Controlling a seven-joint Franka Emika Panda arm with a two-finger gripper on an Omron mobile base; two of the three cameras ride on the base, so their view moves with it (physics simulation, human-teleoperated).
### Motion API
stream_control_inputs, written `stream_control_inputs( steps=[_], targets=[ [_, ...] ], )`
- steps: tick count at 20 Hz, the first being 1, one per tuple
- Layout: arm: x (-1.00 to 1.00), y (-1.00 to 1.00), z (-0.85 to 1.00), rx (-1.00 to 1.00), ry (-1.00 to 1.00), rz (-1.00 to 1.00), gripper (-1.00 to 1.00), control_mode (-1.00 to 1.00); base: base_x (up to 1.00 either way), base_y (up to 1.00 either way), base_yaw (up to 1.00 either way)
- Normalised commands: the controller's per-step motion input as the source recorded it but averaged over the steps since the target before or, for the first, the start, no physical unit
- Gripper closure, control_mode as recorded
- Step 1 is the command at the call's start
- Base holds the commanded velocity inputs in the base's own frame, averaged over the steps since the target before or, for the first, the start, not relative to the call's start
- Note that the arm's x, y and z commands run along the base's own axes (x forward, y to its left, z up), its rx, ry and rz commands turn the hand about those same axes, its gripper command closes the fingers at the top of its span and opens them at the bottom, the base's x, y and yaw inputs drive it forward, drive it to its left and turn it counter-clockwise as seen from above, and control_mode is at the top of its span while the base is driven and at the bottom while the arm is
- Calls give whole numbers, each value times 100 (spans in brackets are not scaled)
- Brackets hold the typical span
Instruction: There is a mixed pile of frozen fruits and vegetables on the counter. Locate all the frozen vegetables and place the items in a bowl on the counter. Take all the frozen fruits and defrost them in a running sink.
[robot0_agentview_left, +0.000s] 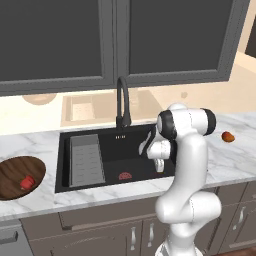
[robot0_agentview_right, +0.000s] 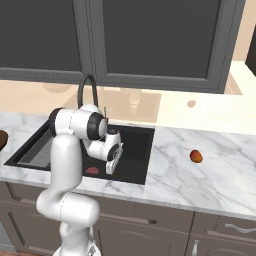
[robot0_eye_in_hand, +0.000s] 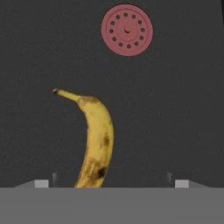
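Observation:
Over the black sink (robot0_agentview_left: 112, 150) my gripper (robot0_eye_in_hand: 111, 183) points down, open, its fingertips (robot0_eye_in_hand: 41, 183) spread wide. Between and below them a yellow banana (robot0_eye_in_hand: 97, 140) with dark spots lies against the black basin floor, clear of both fingertips. The red-ringed drain (robot0_eye_in_hand: 127, 29) sits beyond it. From the base, the gripper (robot0_agentview_left: 159, 165) (robot0_agentview_right: 111, 167) hangs low inside the basin. An orange-red round fruit (robot0_agentview_left: 228, 136) (robot0_agentview_right: 196, 156) rests on the white marble counter (robot0_agentview_left: 235, 155) to the right. The dark wooden bowl (robot0_agentview_left: 15, 167) at the left holds a small red chunk (robot0_agentview_left: 27, 182).
A tall black gooseneck faucet (robot0_agentview_left: 121, 100) (robot0_agentview_right: 87, 87) stands behind the sink. A grey ribbed drain tray (robot0_agentview_left: 86, 160) fills the basin's left part. Dark cabinets hang above, and drawer fronts run below the counter edge.

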Motion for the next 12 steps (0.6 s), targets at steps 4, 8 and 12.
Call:
stream_control_inputs(
  steps=[4,8,12],
  targets=[
    [0,0,0,0,0,0,-100,-100,0,0,0],
    [0,0,31,0,2,-3,-100,-100,0,0,0],
    [0,0,70,-2,0,-5,-100,-100,0,0,0]
  ],
)
